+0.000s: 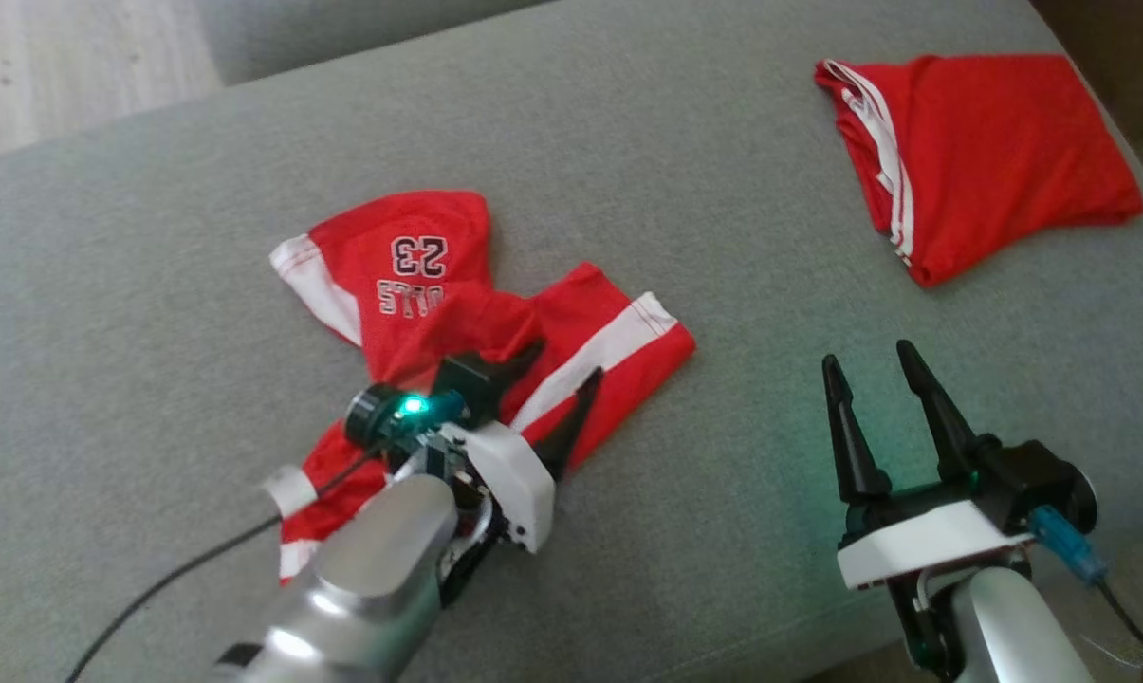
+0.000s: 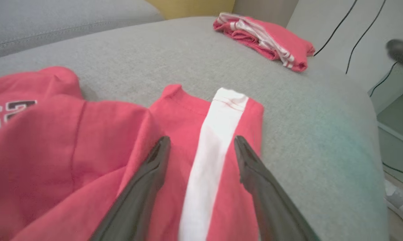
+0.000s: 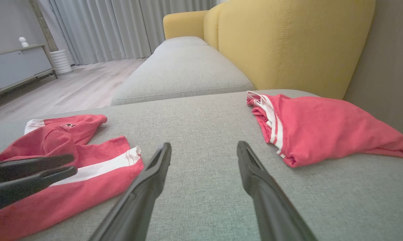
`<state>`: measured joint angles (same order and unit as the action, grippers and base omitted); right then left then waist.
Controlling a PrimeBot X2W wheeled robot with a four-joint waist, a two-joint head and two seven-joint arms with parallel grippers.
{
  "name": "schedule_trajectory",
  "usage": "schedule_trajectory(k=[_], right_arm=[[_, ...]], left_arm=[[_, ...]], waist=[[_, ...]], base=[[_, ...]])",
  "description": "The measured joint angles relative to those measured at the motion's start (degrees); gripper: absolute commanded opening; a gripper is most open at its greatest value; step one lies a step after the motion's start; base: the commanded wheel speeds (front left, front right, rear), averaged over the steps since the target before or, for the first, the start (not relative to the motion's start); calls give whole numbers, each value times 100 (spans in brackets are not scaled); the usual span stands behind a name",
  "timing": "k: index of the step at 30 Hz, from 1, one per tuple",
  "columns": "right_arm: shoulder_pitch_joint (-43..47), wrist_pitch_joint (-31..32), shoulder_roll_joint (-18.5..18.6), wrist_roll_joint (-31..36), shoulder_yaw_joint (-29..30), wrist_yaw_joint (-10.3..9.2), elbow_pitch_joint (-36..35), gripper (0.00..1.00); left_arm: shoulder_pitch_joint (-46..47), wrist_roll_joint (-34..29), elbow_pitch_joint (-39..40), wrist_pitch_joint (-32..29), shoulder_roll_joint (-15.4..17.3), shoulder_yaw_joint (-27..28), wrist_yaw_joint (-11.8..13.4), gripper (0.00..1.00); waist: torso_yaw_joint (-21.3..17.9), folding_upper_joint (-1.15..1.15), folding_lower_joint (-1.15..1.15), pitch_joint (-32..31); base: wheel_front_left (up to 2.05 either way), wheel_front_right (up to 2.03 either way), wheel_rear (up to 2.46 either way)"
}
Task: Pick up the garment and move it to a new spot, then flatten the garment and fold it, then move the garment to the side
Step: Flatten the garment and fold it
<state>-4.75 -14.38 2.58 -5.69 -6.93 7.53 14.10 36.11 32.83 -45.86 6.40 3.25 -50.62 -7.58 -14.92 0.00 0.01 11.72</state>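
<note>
Here we are at the left gripper (image 1: 567, 362): its jaws stand wide, holding nothing, and they hover right over the crumpled red basketball jersey with white stripes and a 23 on it (image 1: 419, 285). In the left wrist view we see a white stripe (image 2: 209, 150) running straight up between the jaws, with red cloth spreading beneath them and off to their left. Whether the tips touch the fabric, we cannot tell. The jersey lies bunched on the grey woven sofa cushion (image 1: 628, 142).

Over to the right gripper (image 1: 867, 356): jaws wide here too, empty, above bare grey cushion, with the jersey well off to their left. Ahead of those jaws and to their right we find a folded red garment with thin white stripes (image 1: 998, 152), lying apart from both grippers. Beyond it, in the right wrist view, rises a mustard-yellow upholstered backrest (image 3: 288, 43).
</note>
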Motion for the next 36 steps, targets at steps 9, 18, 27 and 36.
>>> schedule_trajectory(k=[9, 18, 27, 36], right_arm=[[-41, 0, 0, -34, 21, 0, 8, 100], [-42, 0, 0, -35, 25, 0, 23, 100], [-29, 0, 0, -37, 80, 0, 73, 100], [60, 0, 0, -88, 164, 0, 85, 100]], left_arm=[[149, 664, -224, -182, -25, -599, 0, 100], [277, 966, -249, 53, -26, -1104, 0, 36], [260, 1120, -146, 412, -29, -1628, 0, 0], [-254, 938, 198, 527, -30, -2183, 0, 24]], waist=[[-54, 0, -1, -3], [-7, 0, -2, -17], [36, 0, -1, -197], [6, 0, -2, -353]], base=[[0, 0, 0], [0, 0, 0], [0, 0, 0], [0, 0, 0]])
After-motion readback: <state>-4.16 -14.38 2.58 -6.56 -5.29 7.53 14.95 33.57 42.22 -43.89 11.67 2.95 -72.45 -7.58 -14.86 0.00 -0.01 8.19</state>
